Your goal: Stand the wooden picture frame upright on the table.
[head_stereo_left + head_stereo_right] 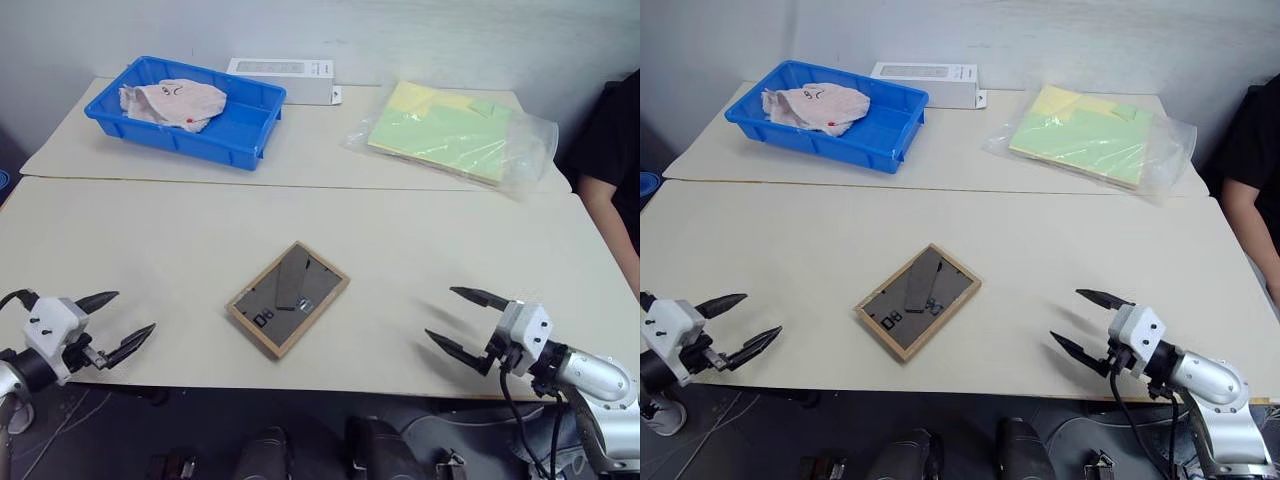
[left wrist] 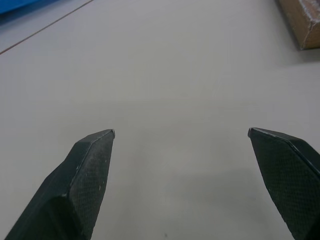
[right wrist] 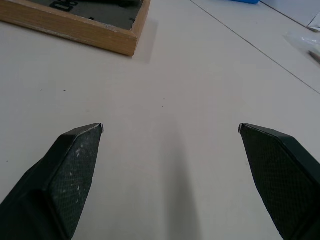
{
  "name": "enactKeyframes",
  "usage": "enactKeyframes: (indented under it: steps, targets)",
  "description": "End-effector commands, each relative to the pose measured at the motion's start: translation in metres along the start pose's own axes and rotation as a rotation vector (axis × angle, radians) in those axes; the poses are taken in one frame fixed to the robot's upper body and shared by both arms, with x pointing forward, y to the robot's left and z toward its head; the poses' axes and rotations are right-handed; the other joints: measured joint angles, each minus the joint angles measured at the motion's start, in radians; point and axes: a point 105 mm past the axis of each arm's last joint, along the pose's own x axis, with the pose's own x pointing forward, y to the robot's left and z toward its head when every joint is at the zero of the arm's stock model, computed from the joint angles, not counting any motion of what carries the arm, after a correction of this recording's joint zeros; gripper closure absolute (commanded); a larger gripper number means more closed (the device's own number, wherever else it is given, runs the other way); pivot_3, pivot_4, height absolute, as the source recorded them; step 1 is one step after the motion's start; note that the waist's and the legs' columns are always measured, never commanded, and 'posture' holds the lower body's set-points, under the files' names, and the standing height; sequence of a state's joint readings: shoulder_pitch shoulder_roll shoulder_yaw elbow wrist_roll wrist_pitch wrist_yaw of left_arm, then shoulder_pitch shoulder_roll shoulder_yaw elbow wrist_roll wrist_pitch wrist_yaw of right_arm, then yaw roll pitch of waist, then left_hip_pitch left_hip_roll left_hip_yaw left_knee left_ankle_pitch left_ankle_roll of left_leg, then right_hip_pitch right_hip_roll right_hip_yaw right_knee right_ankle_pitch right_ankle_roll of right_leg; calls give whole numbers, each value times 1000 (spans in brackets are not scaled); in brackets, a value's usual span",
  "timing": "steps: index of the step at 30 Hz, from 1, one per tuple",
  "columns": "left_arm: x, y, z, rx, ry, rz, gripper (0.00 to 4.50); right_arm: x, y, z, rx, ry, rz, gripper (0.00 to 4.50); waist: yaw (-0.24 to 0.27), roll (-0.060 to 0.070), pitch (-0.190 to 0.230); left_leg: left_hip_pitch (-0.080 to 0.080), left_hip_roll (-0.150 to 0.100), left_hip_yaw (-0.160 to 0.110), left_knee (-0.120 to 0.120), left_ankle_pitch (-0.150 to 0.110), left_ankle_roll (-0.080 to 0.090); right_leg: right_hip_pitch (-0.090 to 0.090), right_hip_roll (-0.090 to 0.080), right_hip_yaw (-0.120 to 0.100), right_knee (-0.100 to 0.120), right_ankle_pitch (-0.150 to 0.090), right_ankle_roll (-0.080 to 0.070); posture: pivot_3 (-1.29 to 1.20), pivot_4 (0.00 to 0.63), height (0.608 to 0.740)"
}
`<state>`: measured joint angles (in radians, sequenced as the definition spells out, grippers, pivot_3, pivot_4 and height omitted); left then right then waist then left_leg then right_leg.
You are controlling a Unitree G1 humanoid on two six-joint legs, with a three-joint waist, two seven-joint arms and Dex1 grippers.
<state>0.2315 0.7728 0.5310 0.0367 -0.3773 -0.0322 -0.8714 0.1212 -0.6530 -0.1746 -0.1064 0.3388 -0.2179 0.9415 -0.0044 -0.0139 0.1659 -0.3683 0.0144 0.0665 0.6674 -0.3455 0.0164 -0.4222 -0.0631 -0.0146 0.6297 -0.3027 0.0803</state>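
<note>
Just one wooden picture frame (image 1: pixel 288 298), face-down.

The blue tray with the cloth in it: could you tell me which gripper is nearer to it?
Left. The left gripper sits at the near table edge on the blue tray's side; the right gripper is at the near edge on the opposite side, farther away.
</note>
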Motion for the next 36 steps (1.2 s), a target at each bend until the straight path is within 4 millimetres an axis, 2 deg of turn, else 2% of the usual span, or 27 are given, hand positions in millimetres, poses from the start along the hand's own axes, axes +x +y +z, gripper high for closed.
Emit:
enactKeyframes:
  steps: [1, 6, 7, 9, 11, 14, 17, 20, 21, 28, 36]
  targets:
    - [-2, 1, 11, 28, -23, -2, 0, 1, 0, 7, -19, -30, -7, 17, 0, 0, 0, 0, 0, 0, 0, 0, 0, 0, 0, 0, 0, 0, 0, 0, 150, 740]
    - [13, -9, 25, 5, -46, -91, 0, 6, 9, 13, 27, -42, 37, 17, 2, 0, 0, 0, 0, 0, 0, 0, 0, 0, 0, 0, 0, 0, 0, 0, 150, 740]
    - [21, -13, 31, 0, -55, -127, 0, 10, 15, 17, 48, -51, 65, 17, 1, 0, 0, 0, 0, 0, 1, 0, 0, 0, 0, 0, 1, 0, 0, 0, 150, 740]
    - [34, -18, 39, 5, -65, -169, 385, 15, 21, 25, 46, -63, 87, 390, 4, 0, 0, 0, 0, 0, 1, 0, 0, 0, 0, 0, 1, 0, 0, 0, 150, 740]
    - [51, -22, 46, 8, -69, -201, 880, 24, 25, 29, 59, -57, 93, 933, 3, -1, 0, 0, 0, -1, 2, 0, 0, 0, 0, 0, 2, 0, 0, 0, 150, 740]
    - [92, -31, 52, 49, -61, -243, 1855, 49, 40, 31, 64, -18, 181, 2010, 3, -1, -1, 0, 0, -1, 3, 0, 0, 0, 0, -1, 3, 0, 0, 0, 150, 740]
    - [115, -31, 52, 64, -56, -244, 2818, 67, 50, 34, 41, -10, 231, 3079, 0, -1, -2, -2, -1, 0, 8, -1, 0, -1, 1, -3, 8, 0, 0, 0, 150, 740]
    - [133, -42, 56, 52, -86, -301, 3732, 90, 56, 31, 47, 8, 253, 4125, -3, -1, -2, -3, 0, 2, 14, -5, 1, -6, 1, -6, 14, 0, 0, 0, 150, 740]
    - [136, -47, 55, 53, -88, -329, 3738, 97, 56, 30, 51, 10, 250, 4464, -3, -2, -2, -3, 0, 3, 14, -5, 1, -6, 1, -7, 14, 0, 0, 0, 150, 740]
    - [139, -80, 56, 48, -102, -481, 3738, 125, 57, 32, 61, 11, 246, 4489, 2, -2, -2, -3, 0, 2, 16, -6, 1, -6, 0, -7, 15, 0, 0, 0, 150, 740]
    - [138, -105, 65, -9, -137, -499, 3738, 127, 32, 34, 47, 5, 203, 4489, 2, -2, -2, -4, 0, 1, 16, -6, 2, -5, -1, -7, 15, 0, 0, 0, 150, 740]
